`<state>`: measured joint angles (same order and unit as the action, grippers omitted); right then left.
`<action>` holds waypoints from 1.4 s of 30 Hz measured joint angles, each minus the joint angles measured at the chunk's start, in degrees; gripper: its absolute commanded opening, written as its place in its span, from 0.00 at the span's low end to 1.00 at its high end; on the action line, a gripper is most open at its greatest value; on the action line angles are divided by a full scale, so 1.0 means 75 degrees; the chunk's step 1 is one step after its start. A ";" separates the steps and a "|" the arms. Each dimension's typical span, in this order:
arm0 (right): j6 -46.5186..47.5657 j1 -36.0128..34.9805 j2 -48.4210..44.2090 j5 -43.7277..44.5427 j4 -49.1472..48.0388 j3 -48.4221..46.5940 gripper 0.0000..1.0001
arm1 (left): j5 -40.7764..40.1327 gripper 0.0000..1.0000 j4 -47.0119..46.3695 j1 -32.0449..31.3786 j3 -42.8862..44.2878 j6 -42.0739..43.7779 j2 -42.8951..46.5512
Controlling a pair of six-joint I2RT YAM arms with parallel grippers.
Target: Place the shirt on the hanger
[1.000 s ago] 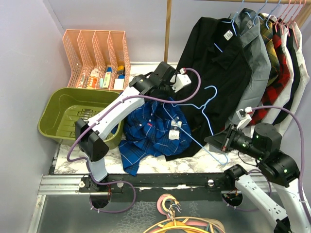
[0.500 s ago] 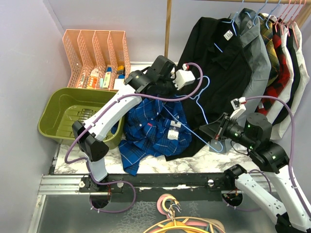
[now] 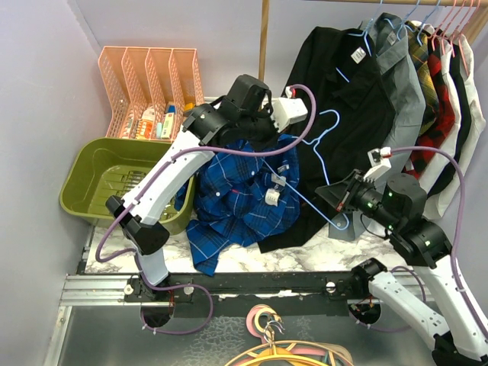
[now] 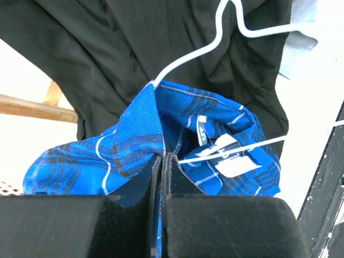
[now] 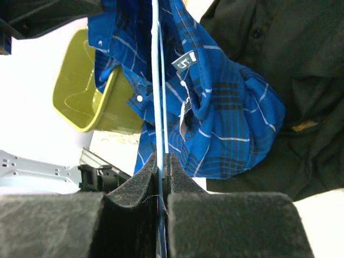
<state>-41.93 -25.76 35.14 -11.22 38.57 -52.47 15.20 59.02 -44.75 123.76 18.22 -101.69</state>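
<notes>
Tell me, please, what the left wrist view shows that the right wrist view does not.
Only the left wrist view shows the hook end of the hanger, a wooden pole and the left hand shut on the blue plaid shirt. Only the right wrist view shows the green tub and the right hand shut on the hanger's wire. Both show the blue plaid shirt, the hanger's wire and the black shirt behind.

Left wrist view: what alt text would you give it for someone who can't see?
The left hand pinches a fold of the blue plaid shirt, closed tight on the cloth. A pale wire hanger disappears into the top of that shirt, with a black shirt hanging behind.
</notes>
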 measured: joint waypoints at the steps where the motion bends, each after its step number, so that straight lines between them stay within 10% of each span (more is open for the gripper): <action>1: -0.0012 0.0000 -0.0061 0.0041 -0.0032 0.0000 0.01 | 0.0035 0.00 0.0000 0.0000 0.0029 -0.0015 0.0029; 42: 0.0571 -0.0358 0.2911 0.0052 -0.5796 0.1005 0.01 | -0.1568 0.10 -0.1244 0.0009 -0.1276 0.0527 0.0460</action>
<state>-37.65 -28.45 56.97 -10.83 -4.91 -44.93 3.44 49.69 -44.69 114.19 22.17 -98.24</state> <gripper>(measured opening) 0.029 0.024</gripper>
